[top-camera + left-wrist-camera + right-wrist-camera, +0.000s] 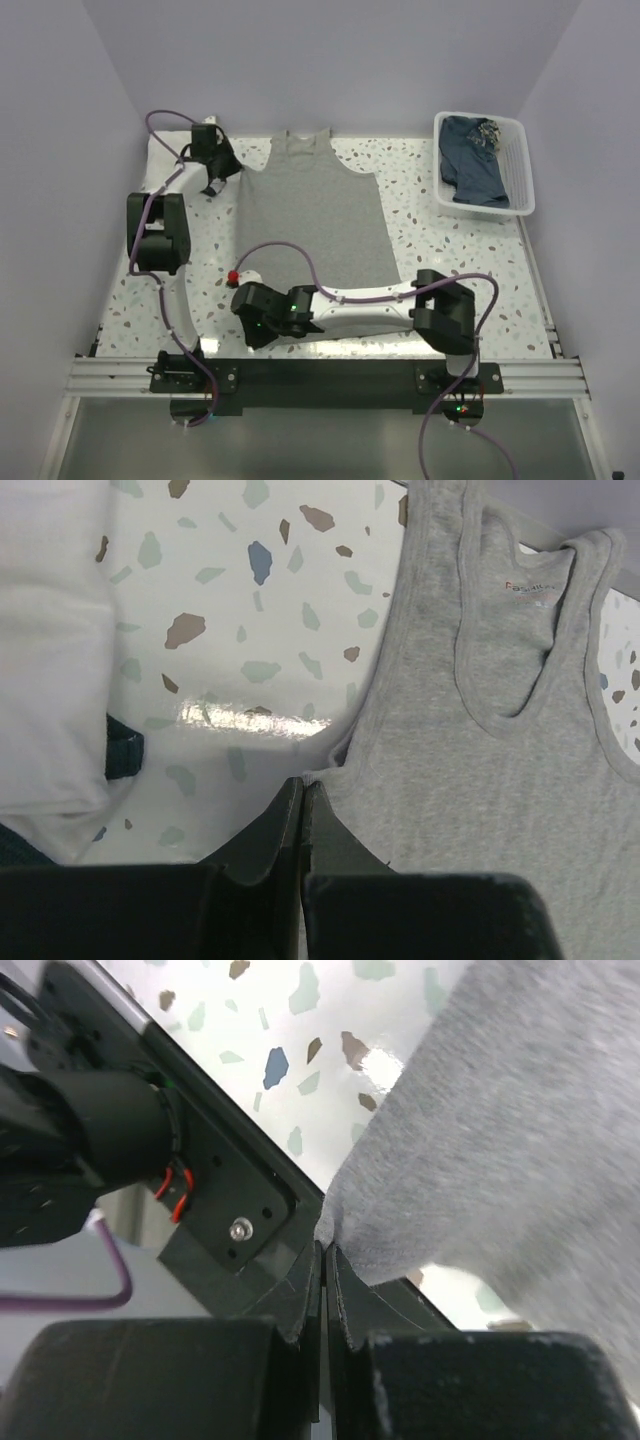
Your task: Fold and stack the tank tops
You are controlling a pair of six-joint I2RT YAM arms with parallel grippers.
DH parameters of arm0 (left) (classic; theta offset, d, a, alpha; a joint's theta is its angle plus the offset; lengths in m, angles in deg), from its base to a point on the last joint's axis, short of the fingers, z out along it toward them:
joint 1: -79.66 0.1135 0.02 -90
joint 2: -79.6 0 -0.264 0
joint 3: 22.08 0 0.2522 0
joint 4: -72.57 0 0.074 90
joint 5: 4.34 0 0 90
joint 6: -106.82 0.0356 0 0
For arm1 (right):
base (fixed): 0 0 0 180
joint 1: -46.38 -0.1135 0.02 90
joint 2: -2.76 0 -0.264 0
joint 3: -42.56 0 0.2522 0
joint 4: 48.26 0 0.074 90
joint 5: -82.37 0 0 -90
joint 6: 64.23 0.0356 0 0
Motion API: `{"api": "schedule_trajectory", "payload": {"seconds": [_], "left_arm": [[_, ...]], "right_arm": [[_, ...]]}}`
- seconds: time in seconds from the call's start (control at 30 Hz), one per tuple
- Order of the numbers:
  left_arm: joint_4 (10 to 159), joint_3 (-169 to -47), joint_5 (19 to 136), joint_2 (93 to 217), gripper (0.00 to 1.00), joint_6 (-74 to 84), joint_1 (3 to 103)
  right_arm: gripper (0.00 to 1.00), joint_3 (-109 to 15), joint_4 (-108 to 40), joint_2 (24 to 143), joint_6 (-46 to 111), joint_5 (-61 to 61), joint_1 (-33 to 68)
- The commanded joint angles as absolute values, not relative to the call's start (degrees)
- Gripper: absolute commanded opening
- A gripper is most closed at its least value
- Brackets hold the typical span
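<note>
The grey tank top (312, 215) lies flat in the middle of the table, neck toward the far edge. My left gripper (232, 172) is at its left armhole; in the left wrist view the gripper (302, 780) is shut, pinching the armhole edge of the grey tank top (480, 780). My right gripper (245, 292) reaches across to the hem's near-left corner; in the right wrist view the gripper (325, 1245) is shut on the corner of the grey tank top (500, 1130), which is lifted off the table. A white tank top (50, 650) with navy trim lies folded at the far left (165, 160).
A white slatted basket (524, 165) at the far right holds dark blue cloth (475, 165). A small red object (233, 275) sits by the right gripper. A metal rail (320, 375) runs along the near edge. Walls close in on three sides.
</note>
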State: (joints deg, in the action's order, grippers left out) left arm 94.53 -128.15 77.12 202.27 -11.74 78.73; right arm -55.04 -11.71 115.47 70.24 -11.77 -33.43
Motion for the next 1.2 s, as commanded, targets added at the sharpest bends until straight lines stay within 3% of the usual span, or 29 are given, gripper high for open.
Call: {"api": "schedule_trajectory", "payload": {"seconds": [0.0,0.43,1.17], "left_arm": [[93.4,-132.8,77.4,201.9,0.00,-13.1,77.0],[94.0,-138.4,77.9,206.6,0.00,-15.2,71.9],[94.9,-144.1,79.1,213.0,0.00,-15.9,65.2]], "right_arm": [[0.00,-49.5,-16.7,106.4,73.8,-8.7,-31.1],[0.00,-29.9,-24.5,97.5,78.6,-7.8,-25.8],[0.00,-16.6,-30.5,89.9,84.9,-10.2,-24.4]]}}
